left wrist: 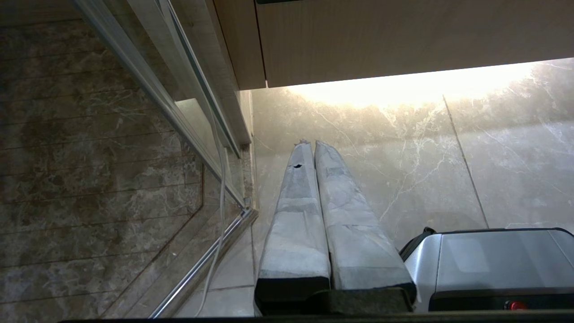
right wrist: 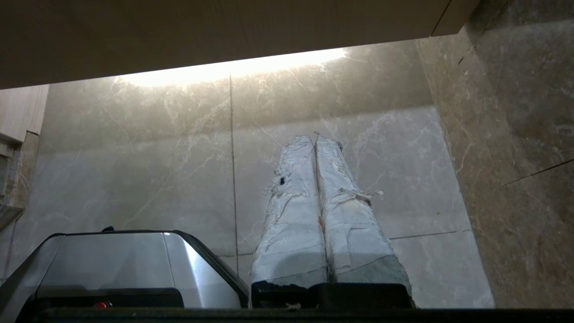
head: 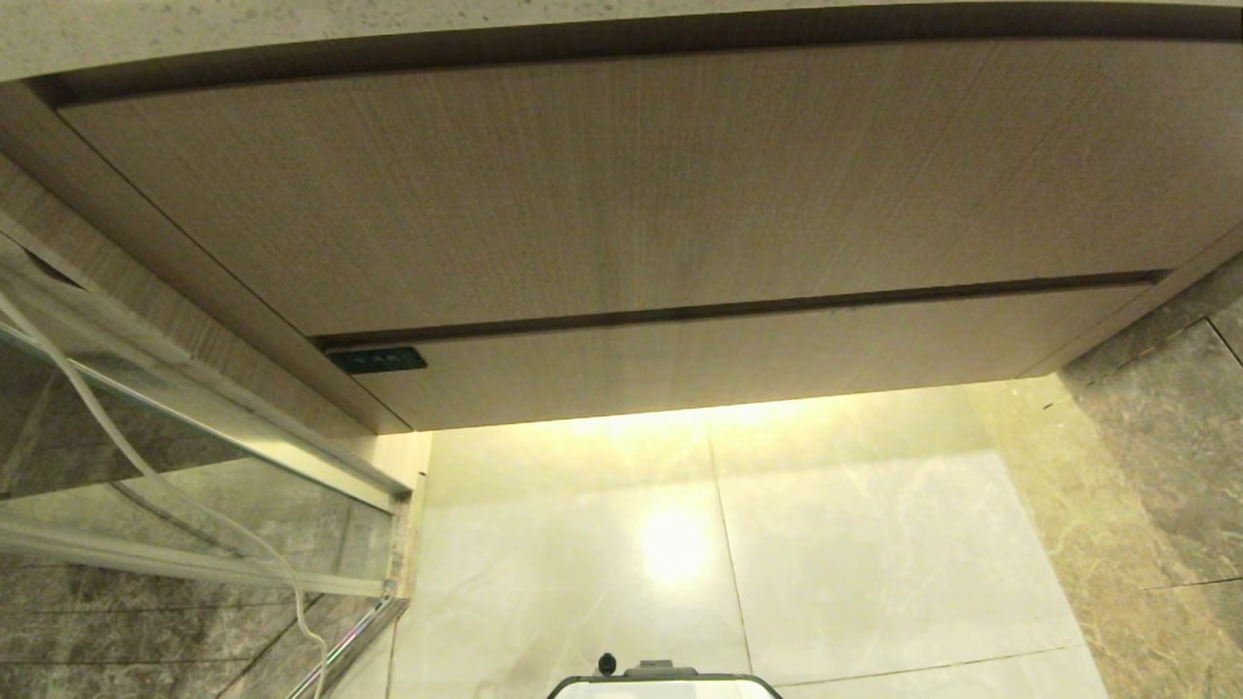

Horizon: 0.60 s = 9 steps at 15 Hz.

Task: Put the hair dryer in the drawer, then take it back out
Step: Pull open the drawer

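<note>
Step zero by our read: nothing is held, no drawer is open, and the hair dryer shows in none of our views, so we can't say where it is. It may sit up on the counter above the camera's reach, but that's a guess

Left to right in the head view: glass shower panel [head: 194, 456] with a metal frame and a thin white cord [head: 117, 437] hanging down along it; then the wood-grain cabinet front [head: 621, 194] filling the middle under a pale stone countertop edge [head: 291, 29]; a narrower wood strip [head: 777, 340] below a dark gap, with a small dark label [head: 377, 360] at its left end; then dark marble wall [head: 1165, 437] on the right. Whether the strip is the drawer we need, we can't tell; it sits flush and closed

Left gripper [left wrist: 309, 144] hangs parked over the floor just beside the shower frame, fingers pressed together, empty. Right gripper [right wrist: 315, 137] parked likewise near the right wall, clenched, empty. Our base [head: 665, 680] sits between them

Next move as we judge it: raise our view to find the dryer, grab it, then pull the drawer by its top edge; no handle is visible, so a finger in the gap is likely needed

Floor: glossy pale marble tile [head: 825, 563], strong glare from the under-cabinet light. Tight bathroom nook, glass to the left, wall to the right
</note>
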Tool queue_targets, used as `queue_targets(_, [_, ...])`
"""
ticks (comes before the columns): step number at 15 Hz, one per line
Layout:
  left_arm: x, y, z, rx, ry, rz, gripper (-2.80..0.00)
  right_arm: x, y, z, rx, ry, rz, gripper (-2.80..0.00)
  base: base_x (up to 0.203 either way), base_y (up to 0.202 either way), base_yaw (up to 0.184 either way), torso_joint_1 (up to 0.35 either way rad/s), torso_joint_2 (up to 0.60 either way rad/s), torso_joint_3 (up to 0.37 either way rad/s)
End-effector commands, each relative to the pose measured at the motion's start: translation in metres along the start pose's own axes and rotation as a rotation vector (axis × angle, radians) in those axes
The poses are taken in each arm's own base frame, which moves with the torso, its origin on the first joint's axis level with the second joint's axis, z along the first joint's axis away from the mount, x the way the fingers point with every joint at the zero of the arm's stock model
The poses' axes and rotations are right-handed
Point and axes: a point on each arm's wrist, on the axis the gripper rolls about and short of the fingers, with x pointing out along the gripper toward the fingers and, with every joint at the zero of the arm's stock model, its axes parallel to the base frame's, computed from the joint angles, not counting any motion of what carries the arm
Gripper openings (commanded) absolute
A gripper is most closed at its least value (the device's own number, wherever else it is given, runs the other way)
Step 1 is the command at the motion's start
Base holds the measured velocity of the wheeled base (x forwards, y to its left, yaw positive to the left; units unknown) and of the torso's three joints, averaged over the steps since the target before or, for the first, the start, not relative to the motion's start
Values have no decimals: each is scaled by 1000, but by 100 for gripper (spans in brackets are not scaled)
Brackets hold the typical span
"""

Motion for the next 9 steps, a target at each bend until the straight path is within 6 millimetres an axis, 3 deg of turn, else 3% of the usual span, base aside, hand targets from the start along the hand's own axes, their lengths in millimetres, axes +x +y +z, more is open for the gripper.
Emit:
queue_targets(1, [0, 0, 0, 0, 0, 0, -280, 0, 0, 0, 7, 1, -1, -280, 0, 0, 0, 0, 0, 0])
queue_targets(9, [0, 0, 0, 0, 2, 0, -280, 0, 0, 0, 4, -2, 3, -280, 0, 0, 0, 0, 0, 0])
